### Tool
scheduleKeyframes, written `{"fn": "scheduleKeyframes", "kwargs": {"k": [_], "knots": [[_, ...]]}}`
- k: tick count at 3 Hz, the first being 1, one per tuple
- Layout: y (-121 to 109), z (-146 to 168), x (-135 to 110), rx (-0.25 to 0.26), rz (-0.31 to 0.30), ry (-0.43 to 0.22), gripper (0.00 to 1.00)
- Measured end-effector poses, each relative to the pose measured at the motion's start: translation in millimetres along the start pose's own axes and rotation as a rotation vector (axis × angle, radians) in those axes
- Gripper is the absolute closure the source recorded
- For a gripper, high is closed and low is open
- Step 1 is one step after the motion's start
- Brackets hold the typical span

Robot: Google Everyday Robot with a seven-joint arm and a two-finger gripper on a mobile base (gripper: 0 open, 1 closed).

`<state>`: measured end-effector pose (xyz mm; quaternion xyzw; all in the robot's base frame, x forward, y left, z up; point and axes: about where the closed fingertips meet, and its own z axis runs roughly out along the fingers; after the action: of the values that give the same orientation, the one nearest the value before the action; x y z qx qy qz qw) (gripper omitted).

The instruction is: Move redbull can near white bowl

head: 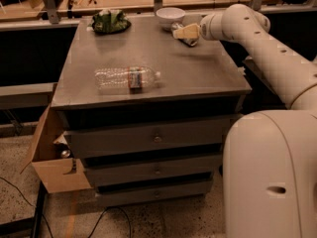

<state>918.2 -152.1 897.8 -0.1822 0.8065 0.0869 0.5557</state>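
The redbull can, small, silvery and dark-mottled, lies at the back right of the grey cabinet top, just right of the white bowl. My gripper reaches in from the right on the white arm and sits right over the can, covering its middle. Only the can's ends show past the gripper. The bowl stands upright at the back edge, up against the can's end.
A clear water bottle with a red-and-white label lies on its side at the front left of the top. A crumpled green bag sits at the back left. Drawers are below, and a cardboard box stands at the lower left.
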Motion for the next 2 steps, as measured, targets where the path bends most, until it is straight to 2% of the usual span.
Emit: {"fn": "scheduleKeyframes", "kwargs": {"k": [1,2], "knots": [[-12.9,-50.6,-23.5,0.006,-0.046,-0.121,0.00],[-26.7,-114.0,-51.9,0.102,-0.115,-0.218,0.00]]}}
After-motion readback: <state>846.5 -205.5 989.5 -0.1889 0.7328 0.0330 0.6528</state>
